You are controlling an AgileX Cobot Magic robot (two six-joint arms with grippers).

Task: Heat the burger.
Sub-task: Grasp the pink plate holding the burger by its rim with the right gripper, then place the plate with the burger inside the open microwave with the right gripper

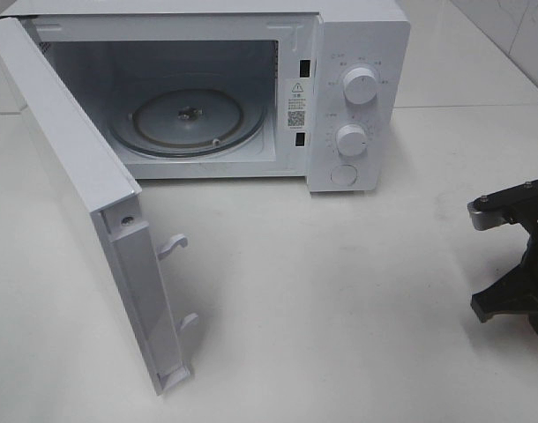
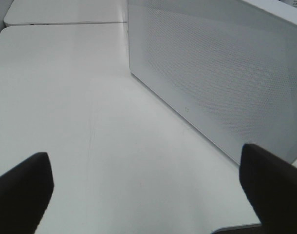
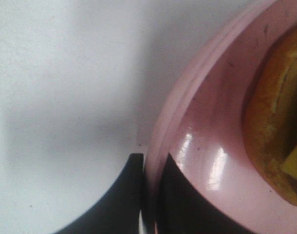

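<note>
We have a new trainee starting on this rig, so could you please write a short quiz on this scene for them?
1. True or false: the door of the microwave stands open.
2. Multiple choice: the right gripper is shut on A) the rim of the pink plate, B) a microwave knob, C) the door's edge.
3. Short answer: is the burger inside the microwave yet?
Key: 1 true; 2 A; 3 no, it sits on the pink plate, outside the microwave.
</note>
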